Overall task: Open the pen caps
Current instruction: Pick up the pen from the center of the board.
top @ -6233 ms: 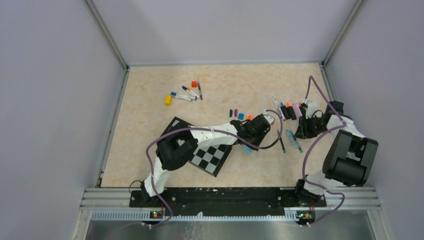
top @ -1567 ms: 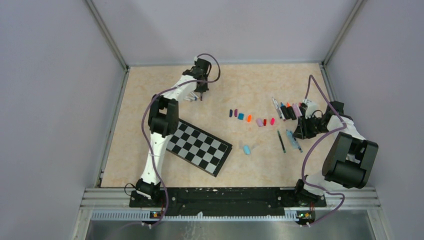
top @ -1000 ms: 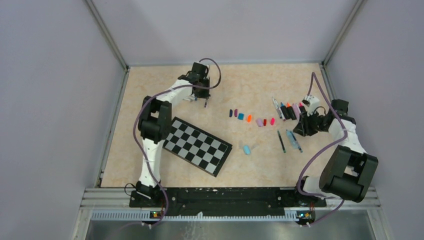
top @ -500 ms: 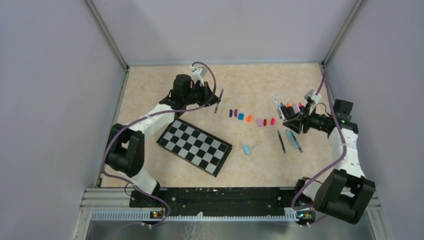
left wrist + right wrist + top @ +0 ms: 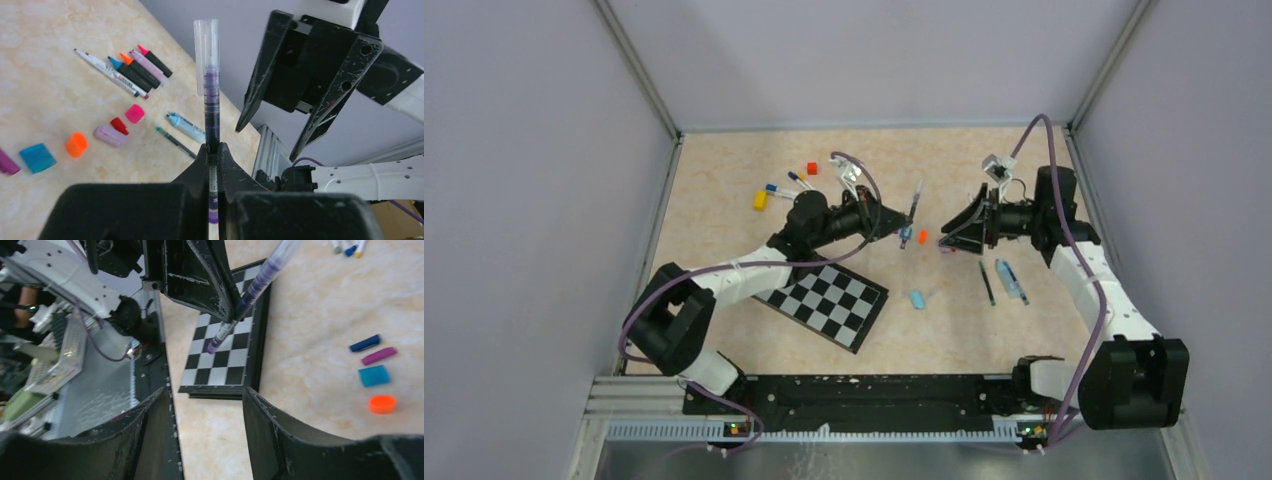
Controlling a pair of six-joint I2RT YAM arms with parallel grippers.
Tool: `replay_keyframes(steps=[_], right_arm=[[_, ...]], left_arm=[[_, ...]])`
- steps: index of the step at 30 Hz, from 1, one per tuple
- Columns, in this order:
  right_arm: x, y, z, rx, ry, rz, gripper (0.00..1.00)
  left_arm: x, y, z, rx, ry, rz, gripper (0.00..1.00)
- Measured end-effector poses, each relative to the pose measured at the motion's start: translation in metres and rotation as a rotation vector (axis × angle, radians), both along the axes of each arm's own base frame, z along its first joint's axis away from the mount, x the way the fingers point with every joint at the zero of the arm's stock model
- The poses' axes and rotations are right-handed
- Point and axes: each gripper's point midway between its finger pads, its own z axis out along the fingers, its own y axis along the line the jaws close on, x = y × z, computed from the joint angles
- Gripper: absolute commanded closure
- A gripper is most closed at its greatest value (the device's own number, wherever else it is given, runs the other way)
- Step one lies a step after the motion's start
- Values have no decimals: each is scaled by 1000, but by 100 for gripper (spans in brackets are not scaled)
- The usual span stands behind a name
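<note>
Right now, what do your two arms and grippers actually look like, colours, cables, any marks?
The left arm and right arm have white links with chunky black joint housings, and a purple cable loops along each. The left gripper and right gripper are matte black, with flat tapering fingers scuffed with pale specks.
</note>
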Motion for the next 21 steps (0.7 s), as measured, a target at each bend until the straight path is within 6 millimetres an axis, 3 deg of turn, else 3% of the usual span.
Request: replay_keyframes(steps=[4, 8, 21], right_arm=[[-2, 21, 8, 63, 105, 28, 41], [-9, 30, -4, 111, 260, 8, 41], [-6, 44, -6, 177, 419, -62, 58]], left_arm=[[-10, -16, 15, -48, -38, 14, 100], [-13, -24, 18, -62, -41, 48, 100], [-12, -29, 19, -78, -24, 101, 100]])
